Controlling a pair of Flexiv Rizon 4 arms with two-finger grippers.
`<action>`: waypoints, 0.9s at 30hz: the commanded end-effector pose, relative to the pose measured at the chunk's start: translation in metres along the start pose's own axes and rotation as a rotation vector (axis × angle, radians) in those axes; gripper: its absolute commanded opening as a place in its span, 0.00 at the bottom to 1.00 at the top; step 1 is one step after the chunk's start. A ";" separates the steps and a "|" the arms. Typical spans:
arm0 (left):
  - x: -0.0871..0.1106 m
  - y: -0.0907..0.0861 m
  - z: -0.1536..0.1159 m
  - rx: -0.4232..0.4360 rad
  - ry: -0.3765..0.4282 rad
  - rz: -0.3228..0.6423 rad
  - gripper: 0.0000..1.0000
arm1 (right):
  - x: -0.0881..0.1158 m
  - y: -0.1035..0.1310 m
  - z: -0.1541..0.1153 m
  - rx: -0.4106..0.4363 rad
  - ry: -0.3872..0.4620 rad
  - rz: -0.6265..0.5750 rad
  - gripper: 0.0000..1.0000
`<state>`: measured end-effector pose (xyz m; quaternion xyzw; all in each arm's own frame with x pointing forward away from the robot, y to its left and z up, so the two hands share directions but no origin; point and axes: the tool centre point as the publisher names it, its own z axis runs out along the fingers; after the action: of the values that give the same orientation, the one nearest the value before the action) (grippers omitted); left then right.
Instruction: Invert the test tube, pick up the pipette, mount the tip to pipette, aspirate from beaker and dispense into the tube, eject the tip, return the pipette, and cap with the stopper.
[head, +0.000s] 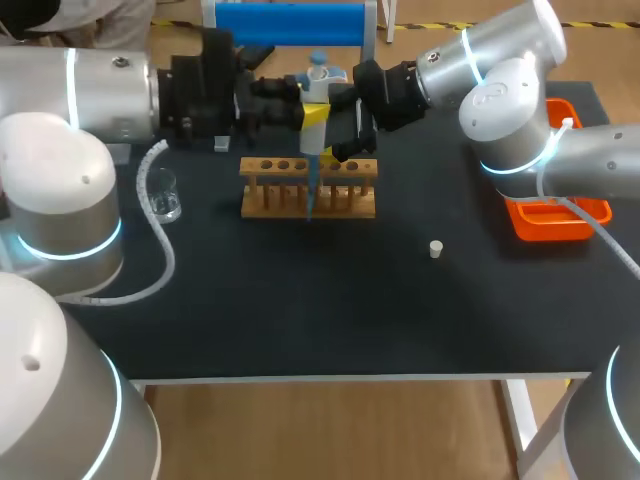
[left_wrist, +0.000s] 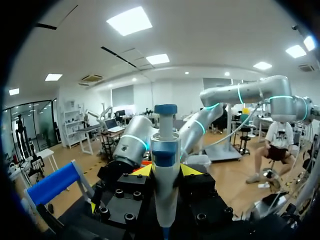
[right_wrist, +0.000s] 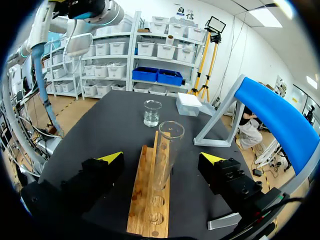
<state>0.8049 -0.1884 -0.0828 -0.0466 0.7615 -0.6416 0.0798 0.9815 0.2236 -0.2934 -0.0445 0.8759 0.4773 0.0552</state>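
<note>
head view: pipette (head: 318, 88) upright over the rack (head: 308, 190), stopper (head: 436, 249) not yet used

the left gripper (left_wrist: 166, 172) is clenched on the pipette. in the left wrist view its yellow-tipped fingers (left_wrist: 142, 171) press the white barrel from both sides and hold it upright. a blue tip (head: 311, 185) is mounted and points down toward the wooden rack at the far middle of the table. whether the tip sits inside the tube's mouth i cannot tell.

the right gripper (right_wrist: 162, 158) is released. its fingers are spread wide on either side of the test tube (right_wrist: 167, 145) and touch neither side of it. the tube stands upright in the rack, mouth up and uncapped.

the glass beaker (head: 163, 195) sits at the left of the table, well apart from the rack. the small white stopper lies alone on the dark mat, nearer than the rack and to its right.

by my reading, inverting the tube, picking up the pipette and mounting the tip are done. the pictures do not show whether liquid has been drawn, since none is discernible in the tip or the tube. with the tip over the rack rather than the beaker, dispensing looks like the step in hand. ejecting the tip, returning the pipette and capping the tube remain.
</note>
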 end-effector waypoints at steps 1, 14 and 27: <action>-0.004 0.005 0.020 0.008 -0.001 -0.005 0.00 | -0.001 0.000 0.000 0.002 0.003 0.000 1.00; -0.004 0.007 0.019 0.006 -0.022 -0.009 0.00 | -0.001 0.000 0.000 0.002 0.003 0.000 1.00; -0.004 0.007 0.019 0.006 -0.022 -0.009 0.00 | -0.001 0.000 0.000 0.002 0.003 0.000 1.00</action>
<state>0.8121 -0.2049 -0.0921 -0.0565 0.7594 -0.6426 0.0843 0.9815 0.2236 -0.2934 -0.0445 0.8759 0.4773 0.0552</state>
